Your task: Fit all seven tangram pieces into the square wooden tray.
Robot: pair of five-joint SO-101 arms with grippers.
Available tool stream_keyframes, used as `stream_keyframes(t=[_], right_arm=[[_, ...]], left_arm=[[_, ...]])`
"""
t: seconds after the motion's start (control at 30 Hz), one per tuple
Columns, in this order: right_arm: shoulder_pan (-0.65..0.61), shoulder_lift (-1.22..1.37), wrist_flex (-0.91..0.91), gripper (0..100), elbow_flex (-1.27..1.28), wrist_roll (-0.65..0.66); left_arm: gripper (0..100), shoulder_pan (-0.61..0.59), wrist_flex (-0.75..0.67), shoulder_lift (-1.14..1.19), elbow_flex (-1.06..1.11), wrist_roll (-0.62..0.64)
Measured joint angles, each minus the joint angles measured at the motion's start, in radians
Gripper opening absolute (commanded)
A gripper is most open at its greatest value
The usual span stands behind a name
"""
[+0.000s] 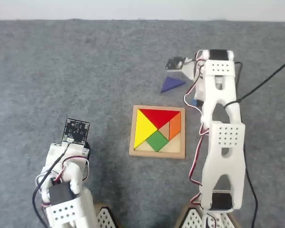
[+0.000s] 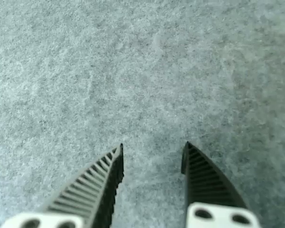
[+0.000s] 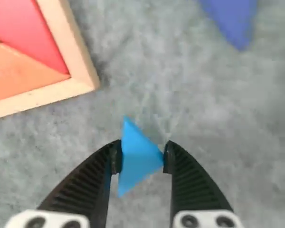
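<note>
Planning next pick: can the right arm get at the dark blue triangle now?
Probably not yet: its hand is shut on the light blue triangle. Otherwise the dark blue triangle lies on open mat nearby, with nothing between.

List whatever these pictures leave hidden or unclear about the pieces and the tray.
Light blue piece: high view, right arm covers nearly all of it; right wrist view, the right claw covers its sides.
Purple triangle: right wrist view, cut off by the picture's edge.
Tray: right wrist view, one corner in frame; high view, too small to tell bare wood from a pale piece.
</note>
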Motion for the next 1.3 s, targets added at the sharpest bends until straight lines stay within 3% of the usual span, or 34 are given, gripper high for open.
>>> stream_keyframes(t=[0.3,0.57,0.73,1.1,1.3], right_arm=[[-0.06,-0.244,0.005,6.1,0.101,-0.133],[-0.233,-0.669,0.005,6.1,0.583,-0.258],[-0.391,-0.882,-0.043,0.9,0.921,-0.301],[-0.626,-0.901,-0.319,5.4,1.162,-0.48],[-0.667,-0.819,-0.425,5.4,1.206,-0.529]], left_arm=[[19,0.0,0.0,0.0,0.0,0.0],[19,0.0,0.0,0.0,0.0,0.0],[19,0.0,0.0,0.0,0.0,0.0],[19,0.0,0.0,0.0,0.0,0.0],[19,0.0,0.0,0.0,0.0,0.0]])
